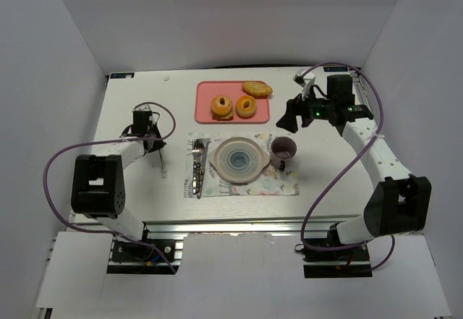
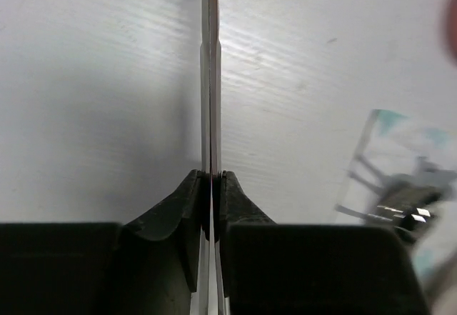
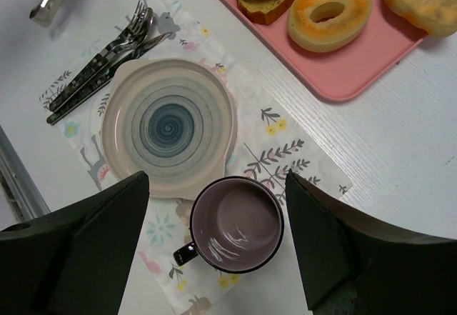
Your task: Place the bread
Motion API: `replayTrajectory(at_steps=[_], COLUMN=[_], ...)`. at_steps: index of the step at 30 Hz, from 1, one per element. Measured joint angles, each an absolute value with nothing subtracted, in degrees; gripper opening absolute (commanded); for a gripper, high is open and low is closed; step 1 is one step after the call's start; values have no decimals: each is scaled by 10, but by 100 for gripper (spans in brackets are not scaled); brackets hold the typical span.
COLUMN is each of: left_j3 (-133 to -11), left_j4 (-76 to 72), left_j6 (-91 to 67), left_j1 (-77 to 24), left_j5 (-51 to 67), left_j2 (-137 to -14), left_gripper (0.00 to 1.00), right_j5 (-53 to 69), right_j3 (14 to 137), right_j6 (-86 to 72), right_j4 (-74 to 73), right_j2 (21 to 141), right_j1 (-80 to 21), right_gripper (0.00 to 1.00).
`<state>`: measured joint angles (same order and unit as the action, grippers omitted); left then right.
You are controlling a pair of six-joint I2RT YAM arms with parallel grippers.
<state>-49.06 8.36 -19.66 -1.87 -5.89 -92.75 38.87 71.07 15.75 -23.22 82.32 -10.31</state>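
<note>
Tray (image 1: 206, 116) at back holds bread (image 1: 257, 88) right of two donuts (image 1: 222, 105). Mat (image 1: 278, 186) in front carries cutlery (image 1: 197, 167) left, plate (image 1: 236, 160) middle, cup (image 1: 283, 149) right. Tongs (image 1: 162, 166) left of mat.

White walls (image 1: 231, 15) enclose the white table (image 1: 173, 95) on three sides.

Mug (image 3: 235, 223) and cutlery (image 3: 107, 65) flank the plate (image 3: 214, 93) (its top lies open).

The bread (image 1: 257, 88) is an oblong, golden-brown bun with tapered ends and no hole; it lies flat and whole in the far right corner of the pink tray (image 1: 206, 95); just beside a ring donut (image 1: 246, 106), not touching it.
</note>
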Motion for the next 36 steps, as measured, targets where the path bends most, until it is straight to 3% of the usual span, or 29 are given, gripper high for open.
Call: replayTrajectory(at_steps=[3,8,12,22,36], left_j3=[-509,-555,-597,-760,-951], left_j4=[94,63,38,9,25], left_j6=[-233,-299,-353,-456,-529], left_j1=[-19,-25,-50,-131,-163], left_j5=[2,73,116,188,192], left_j2=[-893,-837,-838,-984,-1182], left_gripper=[41,53,54,56,58], right_j5=[390,393,397,411,420], right_j3=[703,703,703,693,671], right_j6=[155,154,154,148,139], right_j4=[-229,-225,-225,-224,-215], right_j2=[823,823,823,819,809], right_j1=[-101,-97,-93,-80,-60], right_gripper=[82,81,81,82,82])
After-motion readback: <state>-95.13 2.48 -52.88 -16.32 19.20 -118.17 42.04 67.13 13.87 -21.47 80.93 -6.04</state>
